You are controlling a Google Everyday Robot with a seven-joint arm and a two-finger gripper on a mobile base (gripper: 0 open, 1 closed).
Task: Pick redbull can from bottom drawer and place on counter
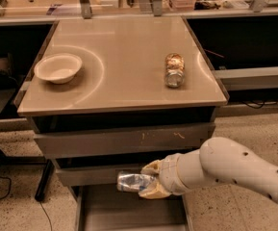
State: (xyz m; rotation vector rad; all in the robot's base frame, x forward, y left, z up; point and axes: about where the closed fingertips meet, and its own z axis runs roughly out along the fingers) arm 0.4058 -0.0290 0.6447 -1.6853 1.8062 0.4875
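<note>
Claw [149, 181] gripping redbull can [130, 181], above bottom drawer [129, 211]

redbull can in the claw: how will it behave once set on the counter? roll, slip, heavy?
Likely rolls: the claw, above the open bottom drawer, holds the redbull can sideways, and the counter looks glossy and flat. Probably slippery too: its metal skin is shiny. Slim and small, so likely light.
</note>
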